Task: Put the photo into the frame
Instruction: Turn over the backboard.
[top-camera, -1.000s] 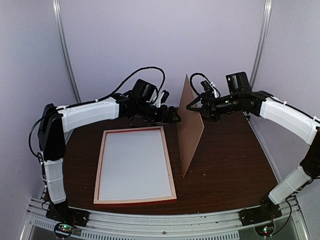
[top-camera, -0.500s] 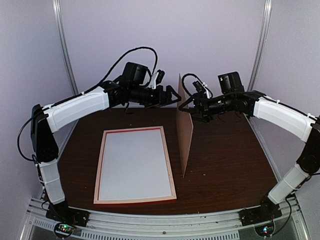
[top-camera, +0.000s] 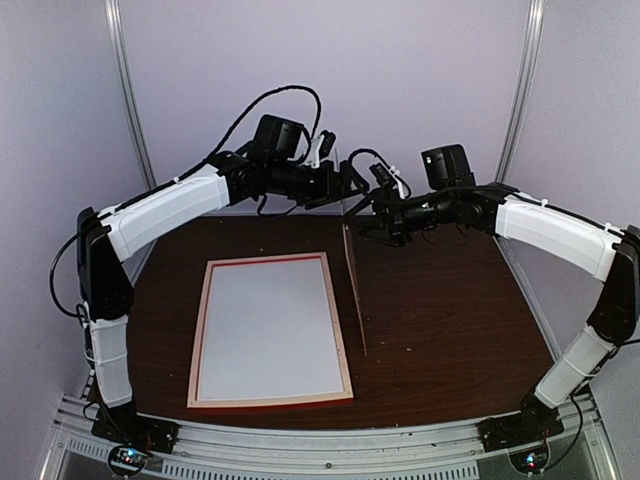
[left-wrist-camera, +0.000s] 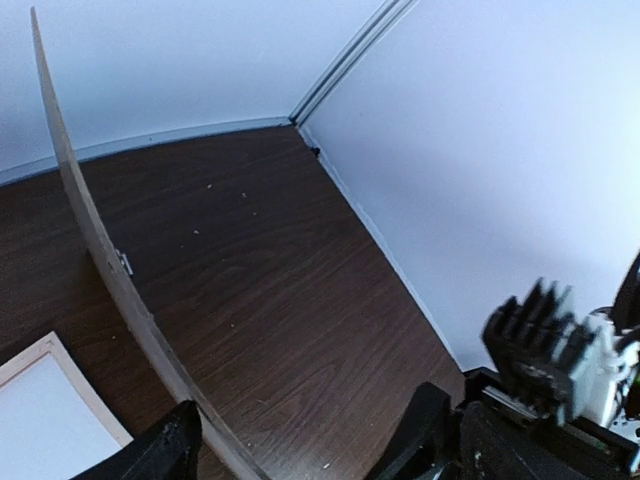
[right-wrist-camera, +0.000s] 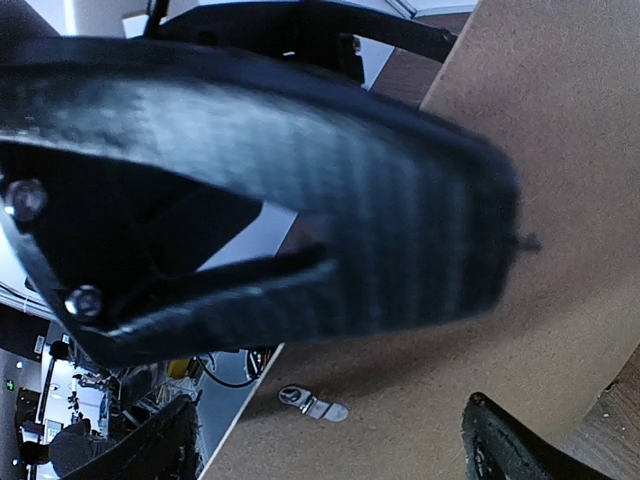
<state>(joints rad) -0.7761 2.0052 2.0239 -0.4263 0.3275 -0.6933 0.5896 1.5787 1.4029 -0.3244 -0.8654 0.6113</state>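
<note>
The left fingers (left-wrist-camera: 170, 452) are spread wide apart, with the top edge of the brown backing board (right-wrist-camera: 560, 150) running just beside one of them, so nothing is gripped there. The right fingers (right-wrist-camera: 490, 448) are set close against the board's face near its top, but they are wide open and not clamped on it. The board is stood on edge on the tabletop (top-camera: 450, 300), just right of the frame (top-camera: 270, 399), probably so that the opening is left reachable. The frame is laid flat, pale back upward, and is filled by a white sheet (top-camera: 268, 325). The photo's printed face is seen in no view, and whether that sheet is its reverse cannot be told. A small metal tab (right-wrist-camera: 310, 405) is carried on the board. Both arms are crowded at the board's top, and the board itself is judged the main obstacle.
</note>
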